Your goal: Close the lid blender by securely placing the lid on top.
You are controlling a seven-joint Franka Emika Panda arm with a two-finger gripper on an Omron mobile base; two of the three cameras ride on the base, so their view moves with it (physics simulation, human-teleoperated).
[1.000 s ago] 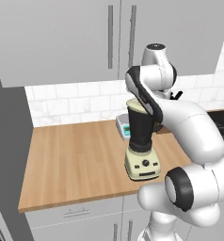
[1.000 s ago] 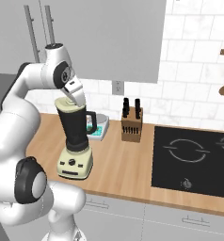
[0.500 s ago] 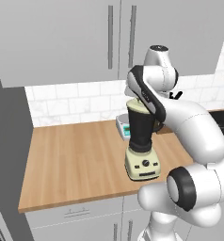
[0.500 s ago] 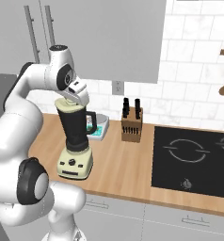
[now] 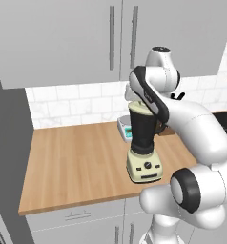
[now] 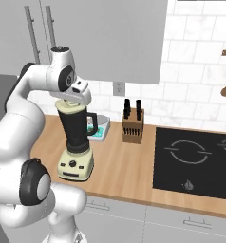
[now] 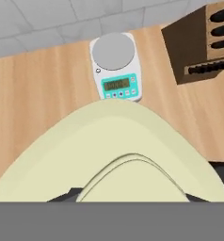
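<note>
While the gripper [image 6: 73, 98] hovers over it, the cream lid [image 7: 114, 150] sits on the blender [image 6: 77, 142].
The dark tapered jar tops a smooth cream base on the wooden counter [image 5: 77, 157]; whether the fingers clasp the lid cannot be told.

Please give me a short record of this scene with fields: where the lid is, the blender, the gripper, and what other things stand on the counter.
lid: pale cream lid sitting at the top of the jar, right under the hand
blender: dark jar on a cream base, upright on the wooden counter
gripper: directly above the lid; fingers hidden, state cannot be told
behind blender: kitchen scale with teal display
right of blender: knife block, then the black cooktop
</note>
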